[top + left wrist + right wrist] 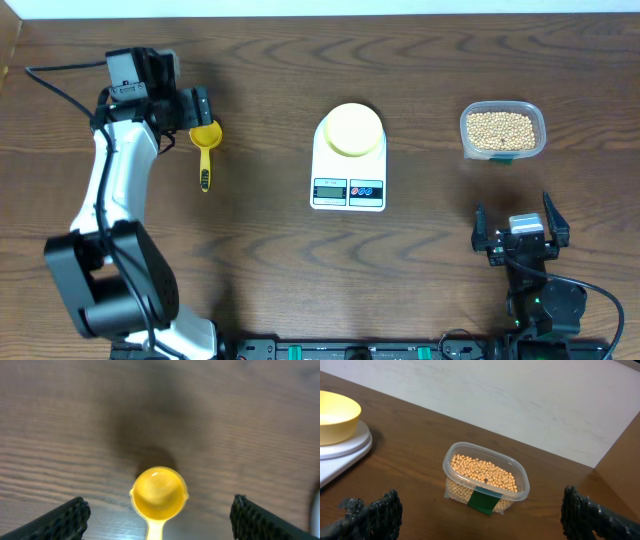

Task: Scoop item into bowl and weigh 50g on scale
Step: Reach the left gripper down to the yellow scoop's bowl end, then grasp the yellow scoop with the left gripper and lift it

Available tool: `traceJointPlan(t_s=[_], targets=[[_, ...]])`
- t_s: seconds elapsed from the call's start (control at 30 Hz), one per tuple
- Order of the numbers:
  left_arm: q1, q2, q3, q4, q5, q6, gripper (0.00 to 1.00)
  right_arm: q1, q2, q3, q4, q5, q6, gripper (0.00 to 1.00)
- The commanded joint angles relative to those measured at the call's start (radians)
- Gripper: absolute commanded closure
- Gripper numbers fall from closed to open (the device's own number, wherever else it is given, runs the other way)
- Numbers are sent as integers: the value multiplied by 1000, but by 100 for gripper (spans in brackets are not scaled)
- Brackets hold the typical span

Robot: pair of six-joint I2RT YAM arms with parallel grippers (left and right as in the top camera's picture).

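The beans (502, 128) fill a clear tub (542, 128) right of the scale (348, 190), which carries the empty bowl (352, 129). Left of the scale, the left fingers (65, 519) stand apart well above the scoop (159, 492), over its cup rather than its handle. Closing there would shut on air. The right fingers (370, 515) are apart, empty.

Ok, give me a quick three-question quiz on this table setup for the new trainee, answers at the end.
1. Which is above the yellow scoop: the left gripper or the right gripper?
2. True or false: the bowl sits on the scale.
3. Where are the beans? A) in the bowl B) in the clear tub C) in the yellow scoop

Key: 1. left gripper; 2. true; 3. B
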Motion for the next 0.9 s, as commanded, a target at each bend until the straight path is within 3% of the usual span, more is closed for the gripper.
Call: traceJointPlan(t_s=[0.0, 0.1, 0.2, 0.53, 0.67, 0.87], targets=[[-3, 39, 14, 10, 10, 93, 22, -1, -6, -1, -5, 4, 0, 1], [-7, 62, 14, 24, 8, 144, 35, -1, -6, -1, -5, 4, 0, 1], [-6, 98, 14, 54, 5, 148, 40, -1, -6, -1, -5, 4, 0, 1], [-6, 202, 13, 86, -89, 137, 42, -1, -6, -1, -5, 4, 0, 1], [-6, 232, 11, 76, -89, 129, 55, -1, -6, -1, -5, 4, 0, 1], [-6, 262, 10, 68, -90, 89, 58, -1, -6, -1, -5, 4, 0, 1]])
